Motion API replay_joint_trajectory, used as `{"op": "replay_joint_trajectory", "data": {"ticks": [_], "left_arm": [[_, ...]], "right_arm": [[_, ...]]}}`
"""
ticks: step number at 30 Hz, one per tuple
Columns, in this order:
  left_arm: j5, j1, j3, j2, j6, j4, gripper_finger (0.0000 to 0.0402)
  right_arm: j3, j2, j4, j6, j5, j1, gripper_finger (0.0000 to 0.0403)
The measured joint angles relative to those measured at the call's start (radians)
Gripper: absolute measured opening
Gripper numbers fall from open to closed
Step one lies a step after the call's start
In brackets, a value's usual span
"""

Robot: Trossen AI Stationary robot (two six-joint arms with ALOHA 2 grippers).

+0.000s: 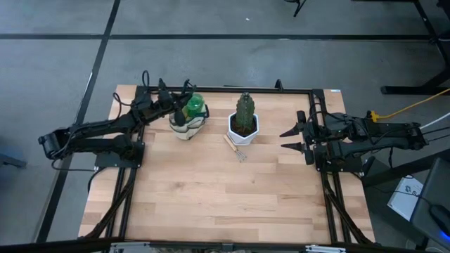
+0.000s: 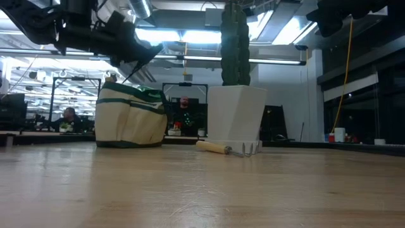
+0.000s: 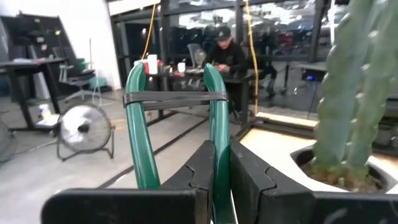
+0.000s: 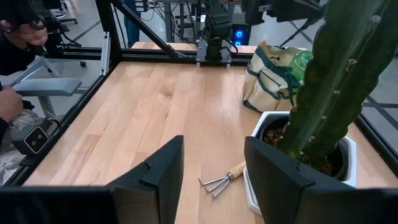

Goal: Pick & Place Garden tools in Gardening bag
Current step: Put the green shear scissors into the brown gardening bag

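Observation:
The beige gardening bag (image 1: 188, 128) with green trim stands at the far left of the table and also shows in the low view (image 2: 130, 117). The green spray bottle (image 1: 195, 107) stands inside it. My left gripper (image 1: 177, 111) hovers above the bag, shut on the pruning shears (image 3: 177, 99), whose two glossy green handles are joined by a black band. The hand fork (image 1: 235, 149) lies flat on the table by the white pot. My right gripper (image 1: 294, 138) waits open and empty at the right. The trowel is not in view. My left gripper pinches one green handle of the shears (image 3: 219, 149) between its two fingers. Both handles stick out forward past the fingertips, along the fingers. In the low view the gripper (image 2: 142, 50) and the shears are lifted clear above the bag's top.
A tall green cactus (image 1: 245, 109) in a white hexagonal pot (image 2: 235, 120) stands just right of the bag, with the fork against its near side. A black frame runs round the table. A person sits in the room beyond the table.

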Motion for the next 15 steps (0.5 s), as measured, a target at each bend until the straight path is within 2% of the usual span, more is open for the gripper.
{"op": "replay_joint_trajectory", "data": {"ticks": [15], "left_arm": [[-0.032,0.0,0.0,0.083,0.009,0.0,0.0026]], "right_arm": [[0.0,0.0,0.0,0.0,0.0,0.0,0.0172]]}}
